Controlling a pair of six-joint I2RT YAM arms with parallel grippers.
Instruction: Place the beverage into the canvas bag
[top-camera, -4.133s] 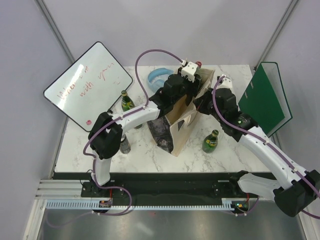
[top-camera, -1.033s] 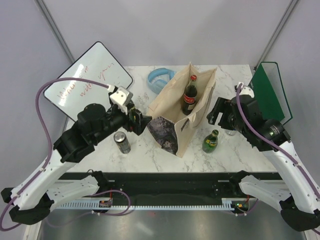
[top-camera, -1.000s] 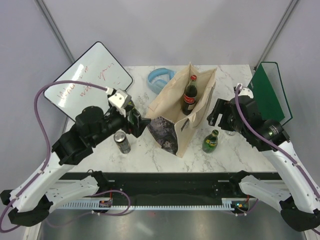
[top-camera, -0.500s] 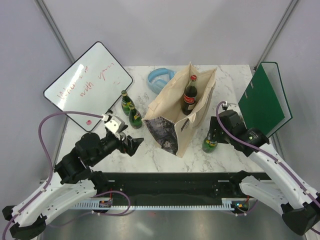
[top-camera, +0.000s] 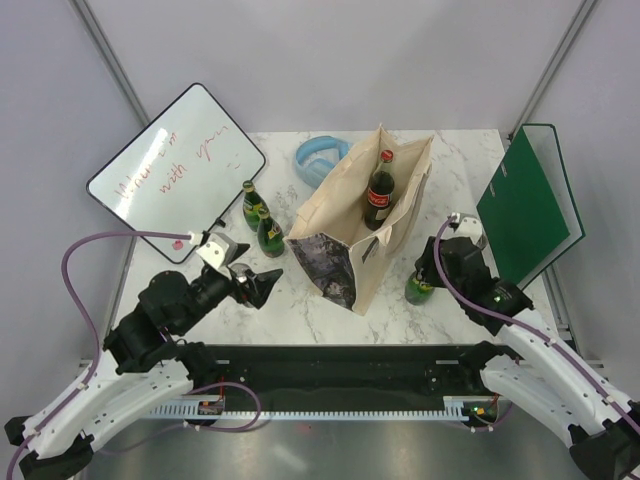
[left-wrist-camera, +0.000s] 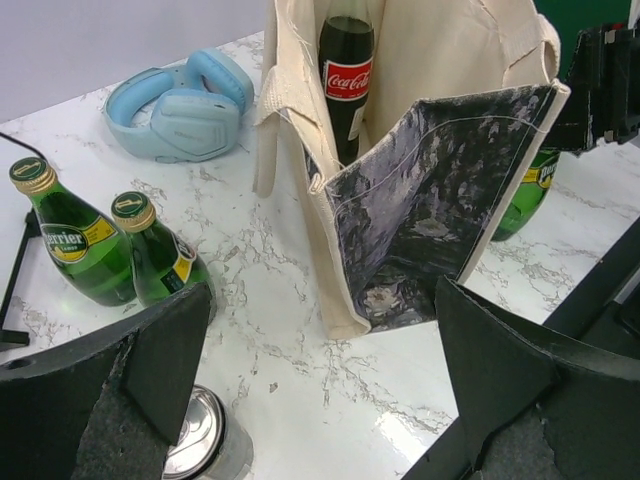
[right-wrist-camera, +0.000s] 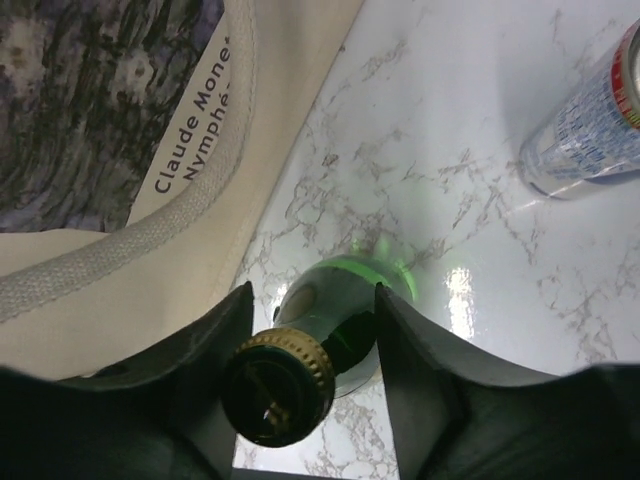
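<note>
The canvas bag (top-camera: 345, 215) stands upright mid-table, its mouth open and a cola bottle (top-camera: 379, 195) inside it. In the left wrist view the canvas bag (left-wrist-camera: 450, 60) shows its dark printed face. A green glass bottle (top-camera: 418, 288) stands on the marble just right of the bag. My right gripper (top-camera: 427, 266) is lowered over it. In the right wrist view the right gripper (right-wrist-camera: 312, 296) is open, its fingers straddling the green bottle (right-wrist-camera: 345, 300) below the gold cap, with a gap still showing. My left gripper (top-camera: 268, 281) hangs wide open, front left of the bag, holding nothing.
Two more green bottles (top-camera: 252, 205) (top-camera: 269, 236) stand left of the bag. A can (left-wrist-camera: 195, 450) sits under my left gripper (left-wrist-camera: 322, 300); another can (right-wrist-camera: 590, 120) is right of the green bottle. Blue headphones (top-camera: 320, 155), a whiteboard (top-camera: 175, 170) and a green binder (top-camera: 525, 205) line the back and sides.
My left arm has pulled back from the bag toward the front left. My right gripper has come down over the green bottle's neck and its jaws have opened.
</note>
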